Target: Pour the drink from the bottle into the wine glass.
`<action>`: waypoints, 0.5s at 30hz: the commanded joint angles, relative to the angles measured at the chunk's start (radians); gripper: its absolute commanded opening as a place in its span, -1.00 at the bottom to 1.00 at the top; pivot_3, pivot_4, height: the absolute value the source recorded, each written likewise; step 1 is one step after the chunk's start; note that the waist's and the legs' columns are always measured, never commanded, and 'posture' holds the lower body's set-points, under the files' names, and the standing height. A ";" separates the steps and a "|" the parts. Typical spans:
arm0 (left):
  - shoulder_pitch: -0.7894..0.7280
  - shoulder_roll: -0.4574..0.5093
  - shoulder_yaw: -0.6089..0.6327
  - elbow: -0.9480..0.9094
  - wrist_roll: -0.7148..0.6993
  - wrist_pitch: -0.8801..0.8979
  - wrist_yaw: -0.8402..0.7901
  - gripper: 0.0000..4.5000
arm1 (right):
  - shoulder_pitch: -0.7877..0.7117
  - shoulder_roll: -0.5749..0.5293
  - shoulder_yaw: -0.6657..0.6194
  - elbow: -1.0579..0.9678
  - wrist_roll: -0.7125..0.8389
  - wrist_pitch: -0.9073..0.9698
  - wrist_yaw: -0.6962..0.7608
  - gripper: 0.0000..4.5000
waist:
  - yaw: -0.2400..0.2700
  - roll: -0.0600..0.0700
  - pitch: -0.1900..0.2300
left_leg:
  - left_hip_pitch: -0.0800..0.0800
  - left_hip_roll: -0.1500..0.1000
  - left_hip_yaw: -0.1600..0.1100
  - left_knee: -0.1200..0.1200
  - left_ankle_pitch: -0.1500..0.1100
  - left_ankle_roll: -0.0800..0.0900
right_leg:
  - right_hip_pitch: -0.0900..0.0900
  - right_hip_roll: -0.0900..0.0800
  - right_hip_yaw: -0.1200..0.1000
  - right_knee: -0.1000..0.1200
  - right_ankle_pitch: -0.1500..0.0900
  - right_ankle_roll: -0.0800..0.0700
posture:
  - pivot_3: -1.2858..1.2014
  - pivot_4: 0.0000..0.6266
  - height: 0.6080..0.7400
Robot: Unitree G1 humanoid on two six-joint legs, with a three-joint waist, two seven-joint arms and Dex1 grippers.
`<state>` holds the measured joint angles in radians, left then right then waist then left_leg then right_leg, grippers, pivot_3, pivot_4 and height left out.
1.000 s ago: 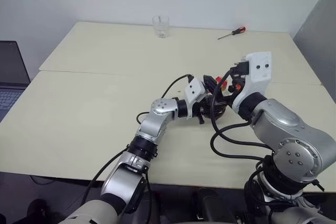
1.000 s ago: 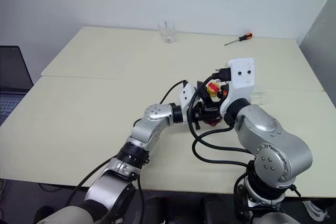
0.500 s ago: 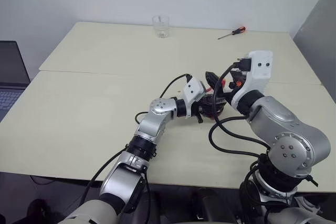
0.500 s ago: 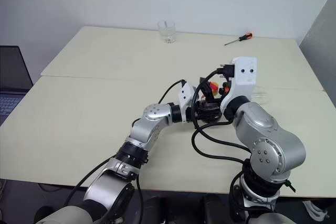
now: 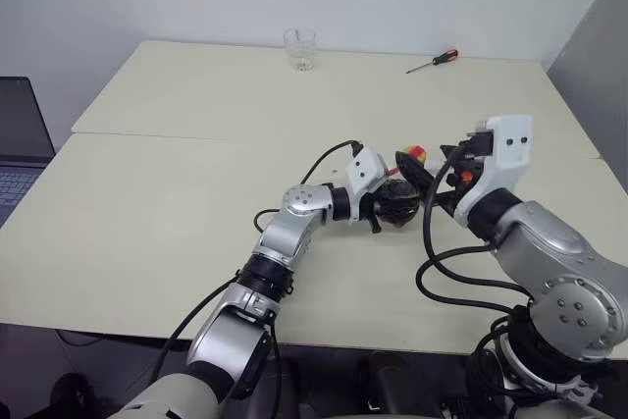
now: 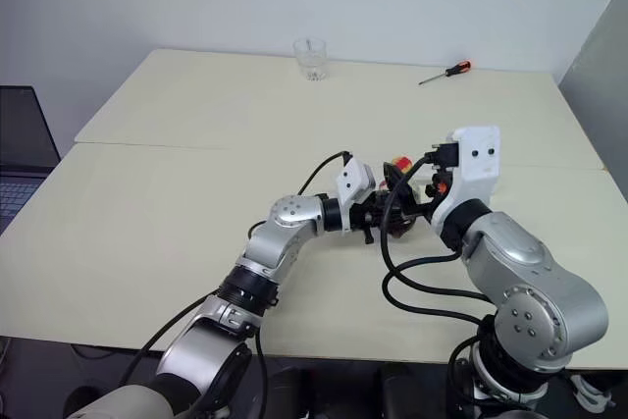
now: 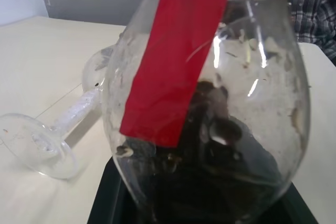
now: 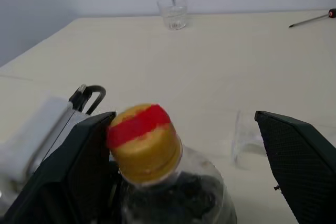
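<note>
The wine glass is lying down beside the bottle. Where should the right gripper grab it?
Probably the thin stem of the wine glass, coming from above with fingers across it: it lies on its side on the table, and the bowl is round and wide.

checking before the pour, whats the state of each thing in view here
bottle: cap on, held
drink: inside the bottle
wine glass: lying on its side, looks empty
left end effector: shut on bottle
right end effector: open, fingers either side of the cap
tumbler: upright, looks empty
screwdriver: lying flat
laptop: open
</note>
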<state>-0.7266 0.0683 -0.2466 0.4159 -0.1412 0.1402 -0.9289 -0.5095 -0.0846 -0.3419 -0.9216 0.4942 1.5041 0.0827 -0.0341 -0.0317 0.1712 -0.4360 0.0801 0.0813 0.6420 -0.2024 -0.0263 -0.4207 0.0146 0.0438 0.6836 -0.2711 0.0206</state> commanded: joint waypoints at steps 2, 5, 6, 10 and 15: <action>-0.033 0.014 0.032 -0.011 -0.017 -0.043 -0.002 -0.44 | 0.017 -0.054 -0.068 -0.065 0.003 0.054 0.035 1.00 | 0.001 0.000 0.000 | 0.000 0.000 0.000 0.000 0.000 0.000 | 0.000 0.000 0.000 0.000 0.000 0.000 | 0.03 -0.52 1.00; -0.036 0.016 0.031 -0.008 -0.017 -0.047 0.001 -0.44 | 0.021 -0.081 -0.070 -0.081 0.013 0.082 0.063 1.00 | 0.001 0.000 0.000 | 0.000 0.000 0.000 0.000 0.000 0.000 | 0.000 0.000 0.000 -0.001 0.000 0.000 | 0.03 -0.52 1.00; -0.036 0.016 0.031 -0.008 -0.018 -0.047 0.001 -0.44 | 0.023 -0.088 -0.071 -0.087 0.018 0.090 0.073 1.00 | 0.001 0.000 0.000 | 0.000 0.000 0.000 0.000 0.000 0.000 | 0.000 0.000 0.000 -0.001 0.000 0.000 | 0.03 -0.52 1.00; -0.034 0.017 0.032 -0.008 -0.016 -0.047 -0.002 -0.44 | 0.049 -0.144 -0.089 -0.108 0.051 0.110 0.131 1.00 | 0.002 0.000 0.000 | 0.000 0.000 0.000 0.000 0.000 0.000 | 0.000 0.000 0.000 -0.001 0.000 0.000 | 0.03 -0.52 1.00; -0.033 0.018 0.032 -0.007 -0.015 -0.047 -0.005 -0.45 | 0.011 -0.166 -0.099 -0.092 0.087 0.110 0.180 1.00 | 0.000 0.000 0.000 | 0.000 0.000 0.000 0.000 0.000 0.000 | 0.000 0.000 0.001 -0.002 0.000 0.000 | 0.03 -0.52 1.00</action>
<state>-0.7316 0.0936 -0.2245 0.4433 -0.1402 0.1210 -0.9294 -0.4619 -0.2554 -0.4227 -0.9489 0.5460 1.6057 0.2395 -0.0342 -0.0317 0.1712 -0.4363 0.0797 0.0812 0.6420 -0.2024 -0.0262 -0.4205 0.0146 0.0443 0.6818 -0.2713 0.0209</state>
